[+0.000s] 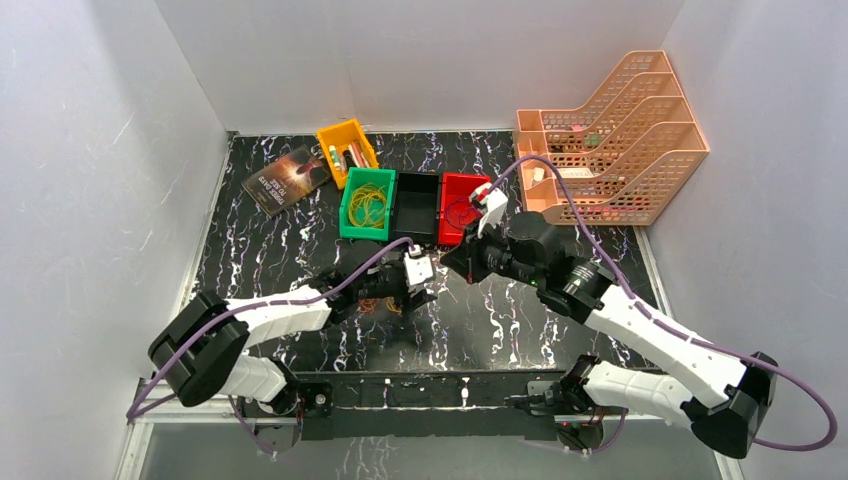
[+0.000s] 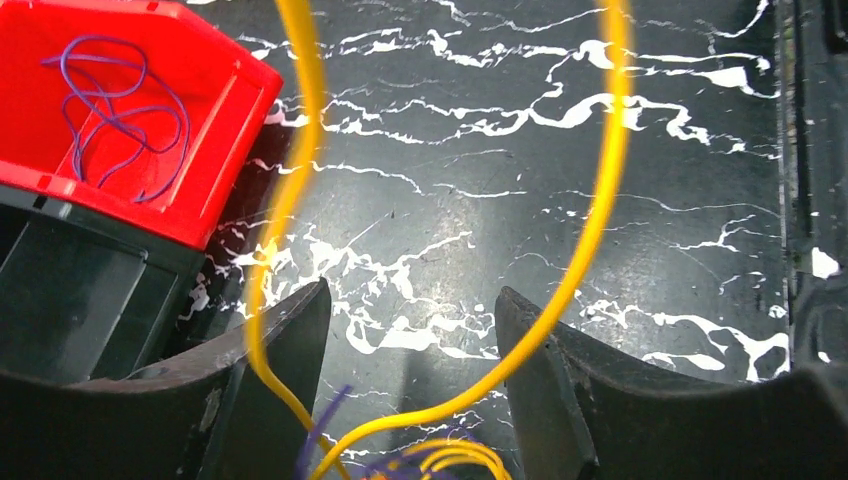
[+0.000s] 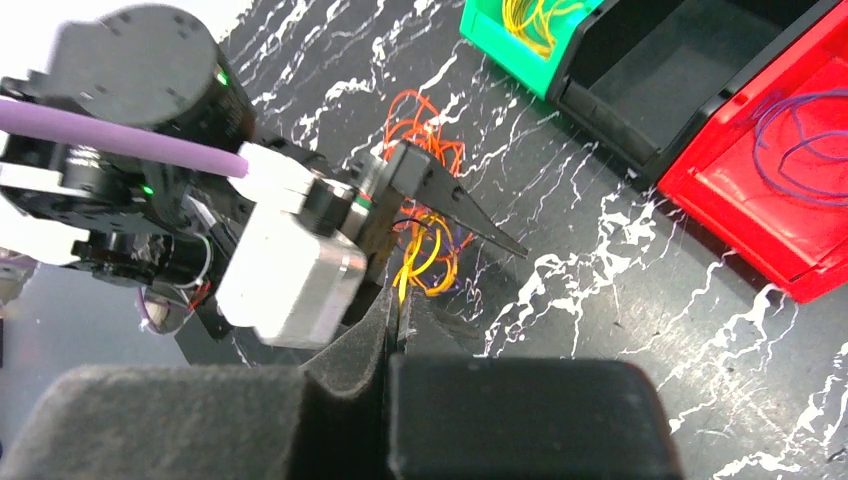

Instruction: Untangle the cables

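A tangle of thin wiry cables point(image 3: 428, 250) in orange, yellow and a little purple lies on the black, white-veined table top point(image 1: 500, 330), in front of a row of three small plastic bins and right under the left gripper point(image 1: 415, 288). One yellow loop point(image 2: 600, 200) rises out of the heap. In the left wrist view it arches up and over both dark fingers point(image 2: 290, 350), which stand spread apart with bare table showing between them and nothing pinched.

The right gripper point(image 3: 392, 318) has its foam-padded fingers pressed together on a strand of that yellow loop, just beside the heap and the left gripper.

Behind the heap stand the green bin point(image 1: 347, 210), holding more yellow loops, the black bin point(image 1: 415, 200) touching it, and the red bin point(image 2: 230, 130) next to that, with thin purple wire loops point(image 2: 120, 110) lying in it.

Farther back sit a yellow plastic bin point(image 1: 335, 135) with small items I cannot make out, a dark booklet point(image 1: 288, 177) lying flat to its left, and a peach-coloured lattice file rack point(image 1: 640, 150) at the far right corner.
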Controlling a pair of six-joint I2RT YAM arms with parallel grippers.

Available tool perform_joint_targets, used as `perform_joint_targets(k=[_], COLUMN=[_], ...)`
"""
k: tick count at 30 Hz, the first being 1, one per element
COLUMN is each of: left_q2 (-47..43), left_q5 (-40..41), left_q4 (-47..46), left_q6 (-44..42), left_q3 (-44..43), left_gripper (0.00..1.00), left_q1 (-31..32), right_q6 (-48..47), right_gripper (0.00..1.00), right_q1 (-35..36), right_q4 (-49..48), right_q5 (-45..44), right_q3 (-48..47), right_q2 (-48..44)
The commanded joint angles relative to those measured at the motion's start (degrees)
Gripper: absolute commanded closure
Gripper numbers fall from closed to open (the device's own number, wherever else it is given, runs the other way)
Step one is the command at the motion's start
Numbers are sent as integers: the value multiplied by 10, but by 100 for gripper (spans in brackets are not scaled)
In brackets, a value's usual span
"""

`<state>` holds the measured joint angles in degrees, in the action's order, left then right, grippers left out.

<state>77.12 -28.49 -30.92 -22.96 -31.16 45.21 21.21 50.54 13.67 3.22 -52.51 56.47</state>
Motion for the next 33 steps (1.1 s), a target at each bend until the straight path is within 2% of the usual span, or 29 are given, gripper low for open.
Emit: perform_joint_targets(k=[1,10,14,20,33], left_q2=[10,28,57,79,78], left_q5=[69,201,210,226,236], left_q4=[-36,-71,-105,-119,-125], left_q6=[11,51,81,91,93], left_q3=[12,73,93,105,116], left_gripper=[43,45,49,50,49], left_q1=[13,42,44,45,46], right_q6=[-7,-40,-51,-65,-151], right_gripper=[100,100,100,100,100], right_q1=[1,1,1,0,1], right_q4=[-8,6,9,22,61], right_q5=[-32,-95,-110,-120,-244], right_q3=[-43,-66,-80,-103,-200], right_q2=[-33,-79,-91,-105,-127])
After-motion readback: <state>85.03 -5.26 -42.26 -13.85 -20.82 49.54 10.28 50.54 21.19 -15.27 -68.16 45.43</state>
